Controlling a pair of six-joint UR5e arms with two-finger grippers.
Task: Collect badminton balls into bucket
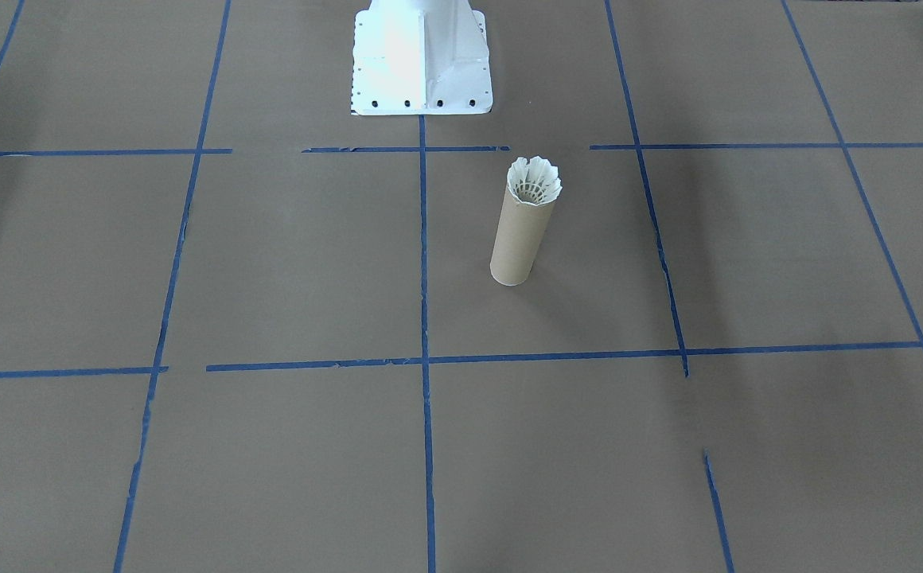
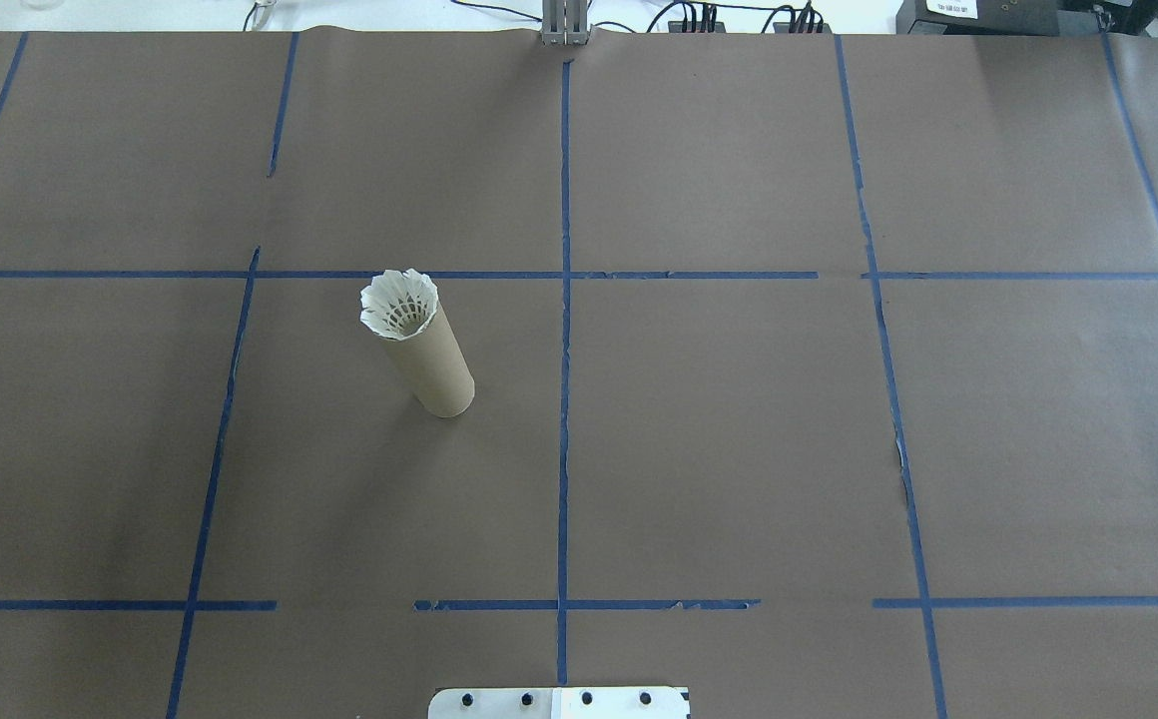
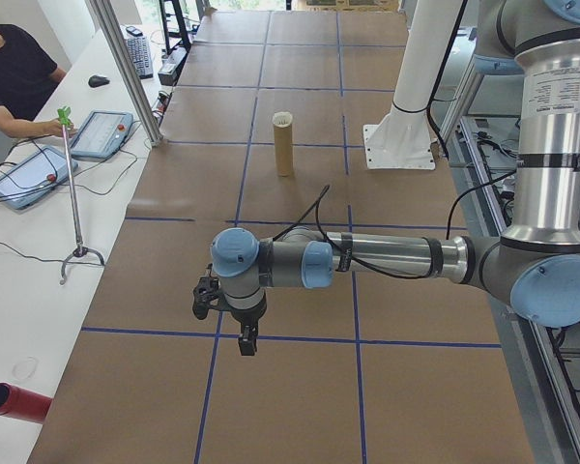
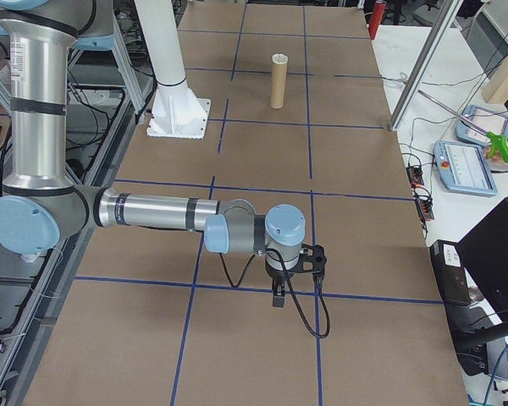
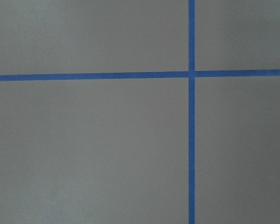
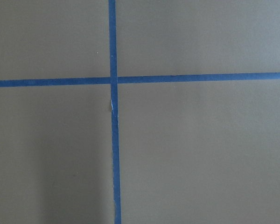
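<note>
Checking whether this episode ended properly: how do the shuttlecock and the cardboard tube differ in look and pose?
The shuttlecock is white with a flared, feathered skirt; the cardboard tube is plain brown and smooth. The tube stands upright on the table, while the shuttlecock sits in its top opening, skirt upward, only the skirt showing above the rim. The tube is much taller than the exposed skirt. Both are round and about equally wide.

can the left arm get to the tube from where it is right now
Probably yes. The tube stands upright on the robot's left half of the table, shuttlecock in its mouth, with bare paper around it. The left tool hangs over the table, and nothing lies between them.
</note>
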